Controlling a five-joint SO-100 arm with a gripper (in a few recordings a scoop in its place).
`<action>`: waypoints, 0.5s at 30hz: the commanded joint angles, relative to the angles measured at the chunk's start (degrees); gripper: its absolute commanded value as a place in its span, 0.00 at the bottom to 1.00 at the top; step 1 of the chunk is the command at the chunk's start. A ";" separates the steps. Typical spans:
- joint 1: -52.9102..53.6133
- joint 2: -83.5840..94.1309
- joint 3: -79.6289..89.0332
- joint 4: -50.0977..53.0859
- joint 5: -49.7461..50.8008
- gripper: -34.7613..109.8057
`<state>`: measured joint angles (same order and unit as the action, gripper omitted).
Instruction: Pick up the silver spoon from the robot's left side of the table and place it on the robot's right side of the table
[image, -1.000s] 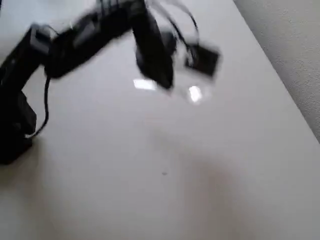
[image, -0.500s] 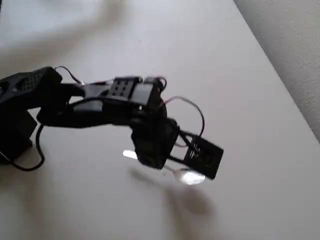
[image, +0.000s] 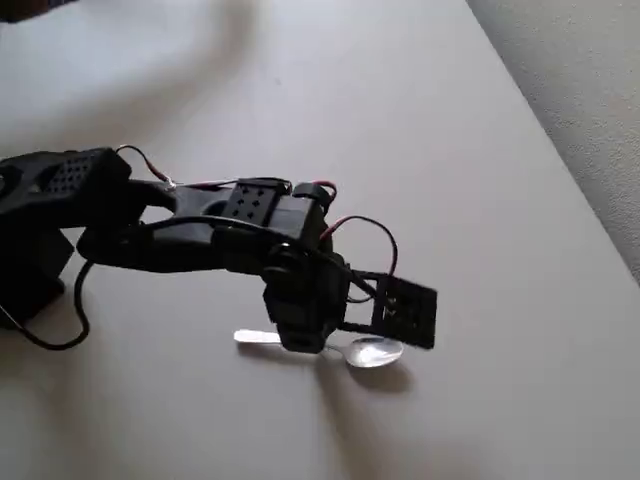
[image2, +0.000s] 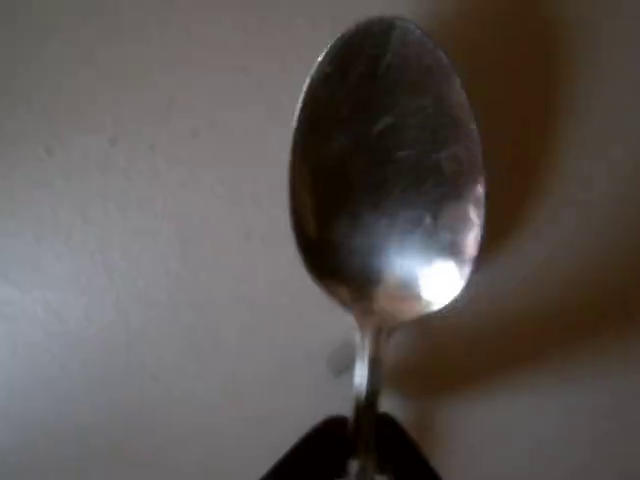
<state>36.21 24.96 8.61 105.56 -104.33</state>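
Since half a second earlier, the black pincer sank lower, clamping the small shiny silver spoon by its handle. Placing was in hand; next it needed lowering onto the off-white matte surface, then release.

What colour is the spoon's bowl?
Shiny silver metal with a bright glare spot; the spoon shows best in the wrist view.

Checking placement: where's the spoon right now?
Overhead view: the spoon is low centre, just over the table, its handle inside the gripper, bowl pointing right.

Silver spoon shiny w/ white glare, arm black w/ red + black wires, counter plain off-white, carpet grey speckled.
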 joint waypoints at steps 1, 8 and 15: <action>3.78 0.62 -3.60 0.35 -10.90 0.23; 8.09 -3.25 -5.54 0.26 -19.07 0.23; 6.42 -4.83 -5.01 0.62 -19.34 0.23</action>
<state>42.89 20.30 4.13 105.56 -122.26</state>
